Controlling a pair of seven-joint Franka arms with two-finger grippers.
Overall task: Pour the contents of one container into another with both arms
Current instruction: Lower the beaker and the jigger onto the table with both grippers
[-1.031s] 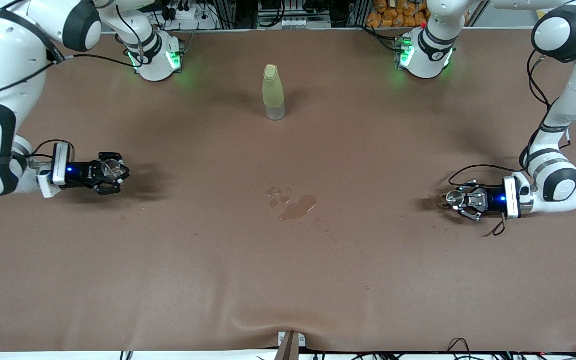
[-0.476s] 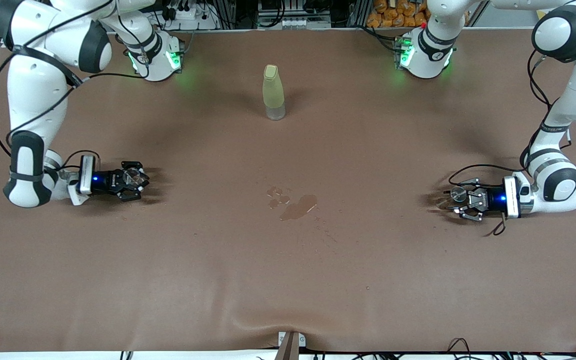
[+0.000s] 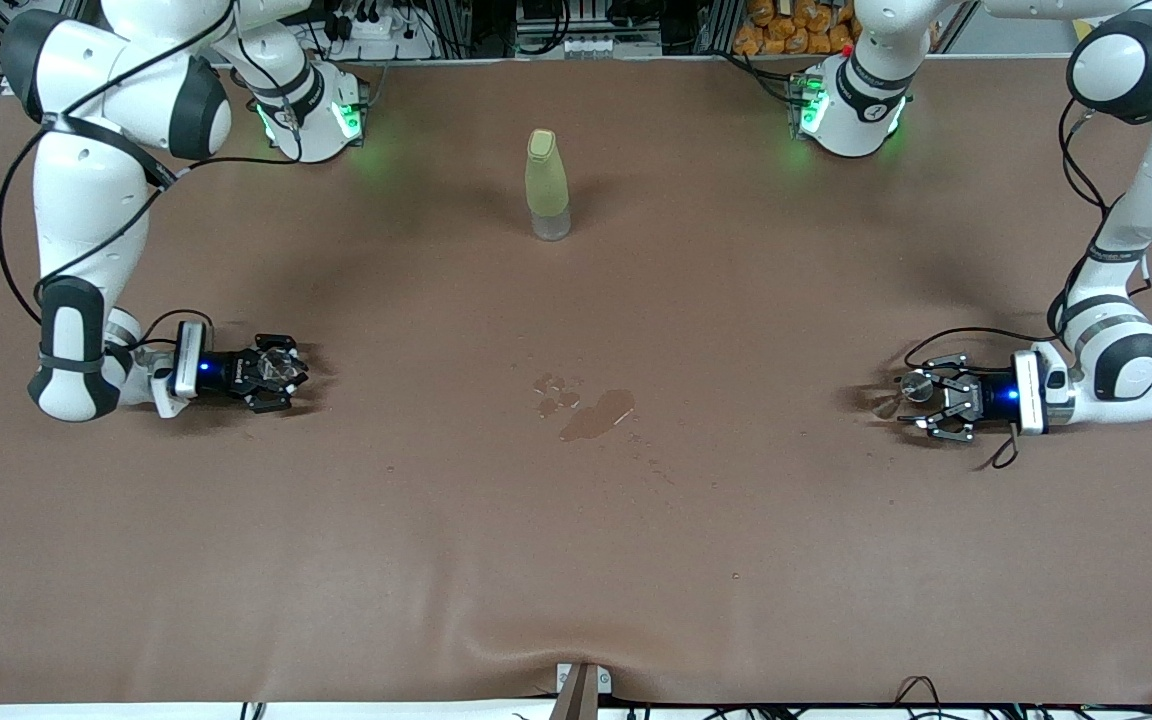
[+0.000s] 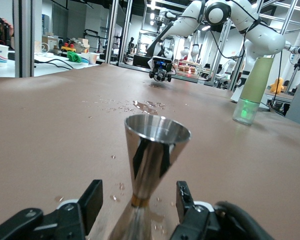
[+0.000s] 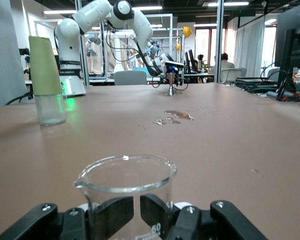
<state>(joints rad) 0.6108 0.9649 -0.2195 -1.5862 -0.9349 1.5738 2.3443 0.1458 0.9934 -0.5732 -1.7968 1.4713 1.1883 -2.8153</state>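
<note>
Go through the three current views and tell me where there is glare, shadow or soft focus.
Front view: soft dark shadows lie beside the left gripper and the right gripper, and green base lights tint the table. Left wrist view: bright reflections streak the steel jigger; the background is soft. Right wrist view: ceiling lights glint on the glass beaker rim.

Bright, even overhead light leaves soft shadows on the table [image 3: 576, 560]; wrist views blur toward the background.

Left gripper [image 3: 921, 402] fingers apart, right gripper [image 3: 281, 372] clamped
</note>
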